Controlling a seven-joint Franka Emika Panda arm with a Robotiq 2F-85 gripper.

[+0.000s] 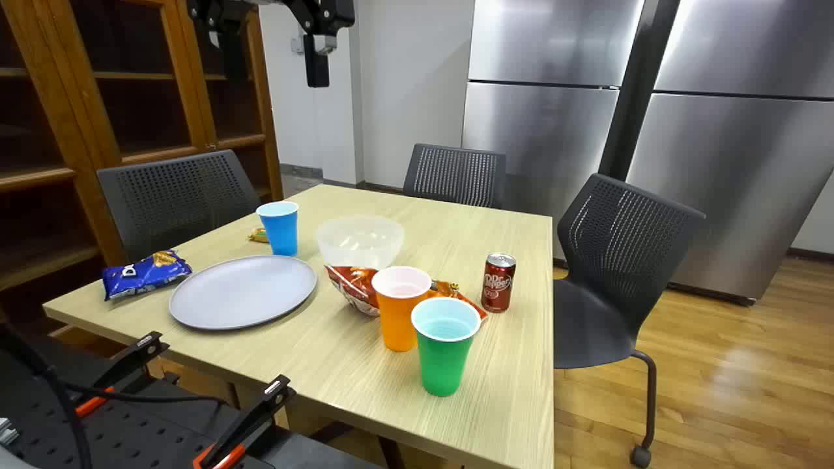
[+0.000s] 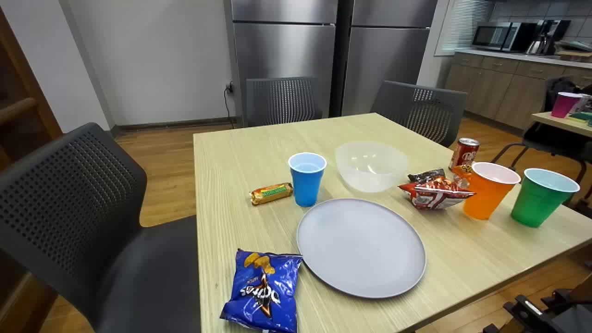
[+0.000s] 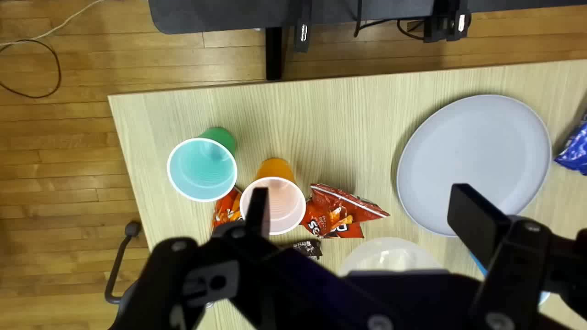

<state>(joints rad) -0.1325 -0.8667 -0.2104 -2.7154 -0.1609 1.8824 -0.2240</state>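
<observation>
We see the gripper [image 1: 277, 77] up high over the desk [image 3: 321, 114], well apart from all the things down there. Its two fingers [image 3: 474, 220] are spread wide, and nothing is held between them. When we look down in the wrist view, the red chip bag [image 3: 339, 213] shows in the gap between the fingers, far below. The see-through bowl [image 3: 390, 254] is under the gripper too. One finger hides a bit of the orange cup [image 3: 286, 211], and the green cup [image 3: 202, 167] is out past that finger. The gray plate [image 3: 477, 151] is under the other finger and reaches out beyond it. We think this is the part before any grab. To get hold of something, we'd say the gripper needs to come down slowly, fingers apart, and not bump the orange cup so close to the bag.
</observation>
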